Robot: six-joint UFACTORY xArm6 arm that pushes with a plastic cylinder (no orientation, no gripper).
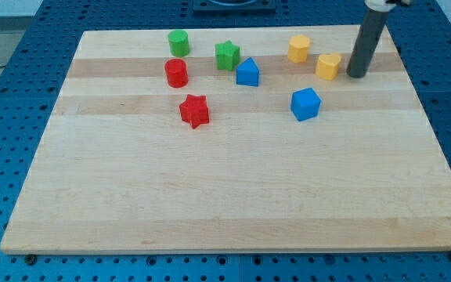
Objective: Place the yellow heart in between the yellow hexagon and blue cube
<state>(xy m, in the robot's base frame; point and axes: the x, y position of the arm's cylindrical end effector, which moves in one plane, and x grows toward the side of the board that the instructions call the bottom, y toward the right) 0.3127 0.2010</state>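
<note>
Rod: you see one straight dark rod entering from the view's top right, its upper end cut off by the frame edge.
Collar: a paler band wraps the rod just where it leaves the view; what sits above it you cannot tell.
Lean: the rod tilts slightly, its upper end further toward the view's right than its lower end.
My tip: my tip (356, 76) sits at the rod's lower end, down at surface level in the view's upper right.
Finish: you get a matte dark grey shaft, even in width along the visible stretch.
</note>
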